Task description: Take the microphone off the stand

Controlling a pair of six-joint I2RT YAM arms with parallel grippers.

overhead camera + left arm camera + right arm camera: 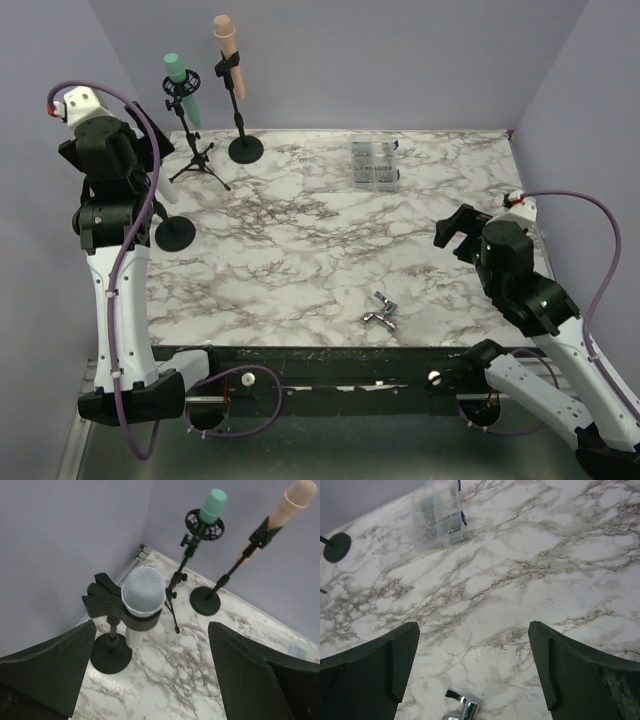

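A white microphone with a grey mesh head sits in the black clip of a short stand with a round base. My left gripper hangs just above and in front of it, open, with the microphone head ahead of the gap between the two fingers and not touching them. In the top view the left gripper hides most of that microphone, and only the stand's base shows well. My right gripper is open over the right side of the table, far from the stands.
A green microphone on a tripod stand and a peach microphone on a round-base stand are at the back left. A clear plastic box lies at the back middle. A small chrome piece lies near the front edge, below the right gripper.
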